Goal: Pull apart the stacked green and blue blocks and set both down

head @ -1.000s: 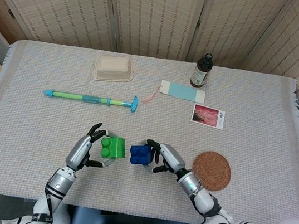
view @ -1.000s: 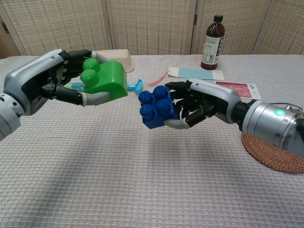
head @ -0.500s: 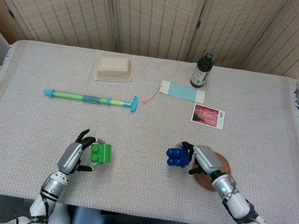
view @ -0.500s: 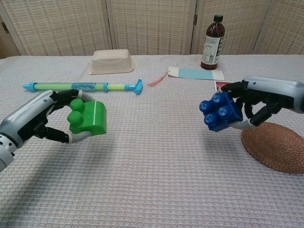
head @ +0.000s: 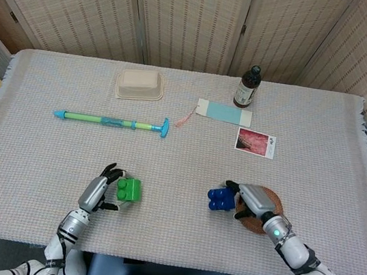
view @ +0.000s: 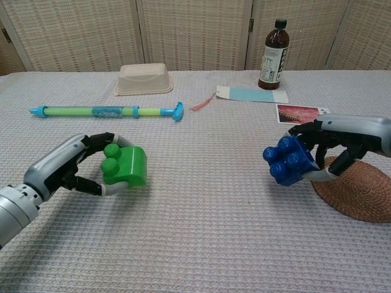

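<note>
Blocks separated. Left hand [view: 70, 165] fingers clamped on green block [view: 125, 166], low over table [view: 201, 232]. Right hand [view: 342, 143] fingers grip blue block [view: 288, 161] beside woven coaster [view: 357, 195]; releasing there risks a tilted landing on its rim.

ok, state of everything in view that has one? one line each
green block: separated from the blue one, held by left hand, at or just above the cloth
blue block: held by right hand, tilted, beside the woven coaster
bottle: upright, capped
container: lid on
water squirter: lying flat
photo card: lying flat, face up
blue tag: lying flat
</note>
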You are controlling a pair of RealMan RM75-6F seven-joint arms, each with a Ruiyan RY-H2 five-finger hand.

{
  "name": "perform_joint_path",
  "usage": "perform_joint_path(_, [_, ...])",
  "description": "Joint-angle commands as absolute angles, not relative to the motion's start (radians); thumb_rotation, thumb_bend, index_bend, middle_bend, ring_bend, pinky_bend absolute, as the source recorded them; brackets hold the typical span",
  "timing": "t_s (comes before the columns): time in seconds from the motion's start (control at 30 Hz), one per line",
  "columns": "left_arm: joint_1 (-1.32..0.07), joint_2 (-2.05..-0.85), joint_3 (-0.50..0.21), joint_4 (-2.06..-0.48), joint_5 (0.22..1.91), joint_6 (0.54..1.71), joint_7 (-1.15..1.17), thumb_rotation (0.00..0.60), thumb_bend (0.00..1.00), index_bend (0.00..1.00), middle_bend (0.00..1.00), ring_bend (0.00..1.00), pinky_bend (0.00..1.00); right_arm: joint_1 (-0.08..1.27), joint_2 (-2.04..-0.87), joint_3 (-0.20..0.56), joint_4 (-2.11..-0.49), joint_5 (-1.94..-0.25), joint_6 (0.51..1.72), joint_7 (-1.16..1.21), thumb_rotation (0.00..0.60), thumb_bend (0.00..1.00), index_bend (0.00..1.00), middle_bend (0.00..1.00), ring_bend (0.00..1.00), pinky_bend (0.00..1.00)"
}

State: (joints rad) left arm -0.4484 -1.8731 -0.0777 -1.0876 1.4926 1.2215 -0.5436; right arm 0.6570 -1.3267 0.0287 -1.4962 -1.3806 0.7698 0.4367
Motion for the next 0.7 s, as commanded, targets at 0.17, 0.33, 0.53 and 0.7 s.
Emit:
perform_joint_path(0.17, [-0.492,-1.783,-0.052,-1.164,1.505,1.128,-0.528,0.600,0.26,0.00,0.00,0.00,0.00,0.676,-1.260,0.018,-1.523,-1.456,0.762,0.484,0.600,0.41,0.00,0.00,0.00,0.00])
perform_joint_path(0.33, [-0.508,-1.763,-0.052,-1.190,1.519,1.126,-0.489,0.600,0.23,0.00,0.00,0.00,0.00,0.665,-1.211,0.011,-1.554,-1.494,0.797,0.516,0.600,0.41,0.00,0.00,0.00,0.00])
perform_joint_path(0.53, [-0.513,-1.689,-0.025,-1.248,1.584,1.171,-0.397,0.600,0.23,0.00,0.00,0.00,0.00,0.617,-1.094,-0.012,-1.616,-1.565,0.909,0.482,0.600,0.41,0.00,0.00,0.00,0.00])
perform_joint_path(0.7, [-0.486,-1.563,0.041,-1.338,1.674,1.242,-0.205,0.600,0.23,0.00,0.00,0.00,0.00,0.473,-1.027,-0.046,-1.662,-1.556,1.104,0.165,0.600,0.41,0.00,0.00,0.00,0.00])
